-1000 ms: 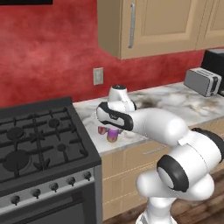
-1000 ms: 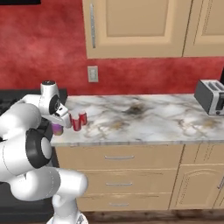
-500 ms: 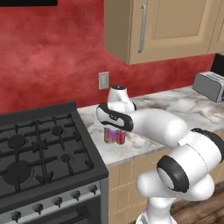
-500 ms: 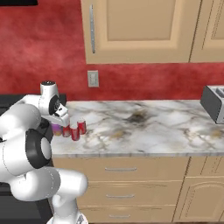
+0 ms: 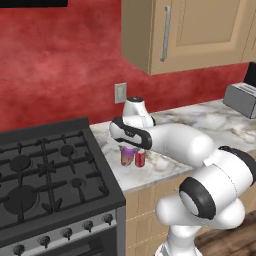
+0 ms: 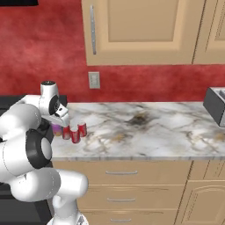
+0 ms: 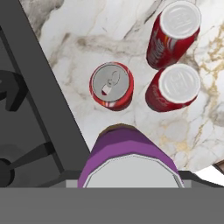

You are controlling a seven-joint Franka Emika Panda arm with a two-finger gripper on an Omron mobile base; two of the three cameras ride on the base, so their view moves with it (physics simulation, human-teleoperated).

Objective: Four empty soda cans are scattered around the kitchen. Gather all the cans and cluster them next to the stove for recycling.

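Observation:
My gripper [image 5: 128,150] is shut on the purple soda can [image 5: 127,156], holding it upright over the marble counter right beside the stove [image 5: 45,175]. In the hand view the purple soda can [image 7: 129,151] sits close at the bottom, next to the stove's dark edge [image 7: 43,100]. Three red soda cans [image 7: 111,85] [image 7: 173,87] [image 7: 175,33] stand upright on the counter just past it, close together. From the right base view the purple soda can [image 6: 57,128] is partly hidden under the gripper [image 6: 58,125], with the red soda cans [image 6: 75,135] at its right.
A toaster [image 5: 241,99] [image 6: 216,105] stands far right on the marble counter [image 6: 145,127]. A wall outlet [image 5: 120,92] is behind the hand. Wooden cabinets [image 5: 190,30] hang above. The stove's iron grates [image 5: 35,165] lie left of the cans.
Both base views have shifted as the base drove, so the stove looms larger and the toaster sits farther right. The gripper still holds the purple can by the red cans.

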